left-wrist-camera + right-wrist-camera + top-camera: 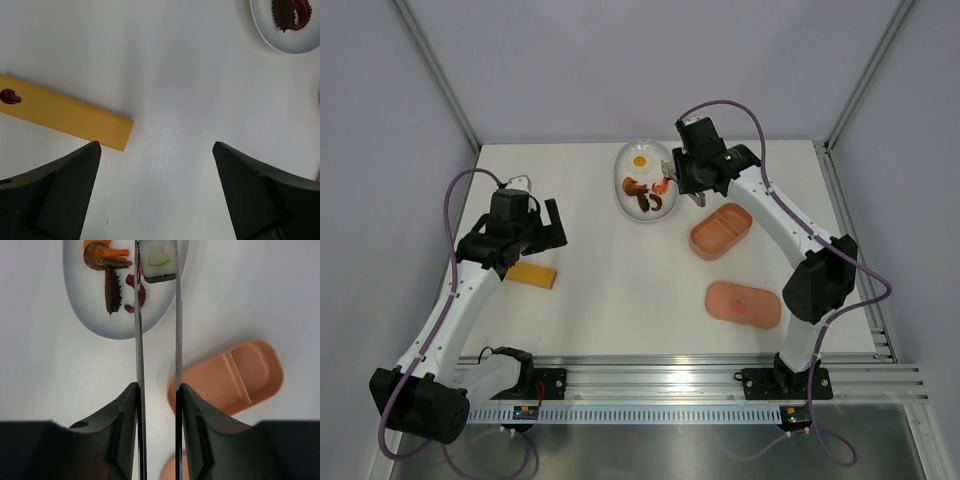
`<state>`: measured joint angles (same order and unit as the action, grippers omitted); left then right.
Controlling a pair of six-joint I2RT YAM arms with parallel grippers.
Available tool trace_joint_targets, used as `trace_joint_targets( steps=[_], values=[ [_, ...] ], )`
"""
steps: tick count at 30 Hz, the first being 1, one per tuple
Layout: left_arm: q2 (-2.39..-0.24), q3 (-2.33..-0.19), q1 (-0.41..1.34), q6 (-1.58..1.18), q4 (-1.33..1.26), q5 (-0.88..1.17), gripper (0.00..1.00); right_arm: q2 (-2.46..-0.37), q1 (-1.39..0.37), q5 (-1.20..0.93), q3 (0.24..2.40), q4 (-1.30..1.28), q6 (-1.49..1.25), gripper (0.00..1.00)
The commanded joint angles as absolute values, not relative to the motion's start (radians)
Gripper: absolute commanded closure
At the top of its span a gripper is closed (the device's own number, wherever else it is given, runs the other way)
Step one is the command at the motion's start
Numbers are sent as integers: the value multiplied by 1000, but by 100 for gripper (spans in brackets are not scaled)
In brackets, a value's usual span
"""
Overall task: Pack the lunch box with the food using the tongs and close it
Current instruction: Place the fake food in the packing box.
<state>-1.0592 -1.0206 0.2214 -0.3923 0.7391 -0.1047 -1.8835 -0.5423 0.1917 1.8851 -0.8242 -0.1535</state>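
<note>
Your left gripper [156, 150] hangs spread wide beside the yellow block [65, 112]. Your right gripper [158, 387] pinches the thin silver tongs [178, 340]; their tips clamp a black-rimmed white roll piece [157, 260] at the white dish [90, 320]. Salmon-pink divided tub [250, 370] sits just right; its flat lid [743, 304] lies apart.

Salmon-pink lunch box [720, 231]; lid [743, 304] matching pink, one small red mark. Silver tongs [177, 340]; roll piece [157, 260] black-edged, white, pale green centre. White dish [85, 300], dark brown spiky bit [112, 292], orange shrimp piece [107, 252] with brownish body; yellow-orange block [65, 117].
</note>
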Motion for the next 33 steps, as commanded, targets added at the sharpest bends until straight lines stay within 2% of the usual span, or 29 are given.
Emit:
trace_joint_targets(
  steps=[1, 7, 16, 33],
  values=[
    [-1046, -1020, 224, -385, 703, -83, 1, -1720, -531, 254, 1783, -701, -147, 64],
    [-1058, -1023, 224, -391, 698, -74, 1, -1537, -486, 304, 1591, -712, -156, 63],
    [-1075, -1019, 224, -407, 689, -58, 1, -1372, -397, 339, 1345, -752, -244, 63],
    [-1103, -1025, 224, -419, 678, -43, 1, -1385, -380, 316, 1241, -723, -247, 61]
  ],
)
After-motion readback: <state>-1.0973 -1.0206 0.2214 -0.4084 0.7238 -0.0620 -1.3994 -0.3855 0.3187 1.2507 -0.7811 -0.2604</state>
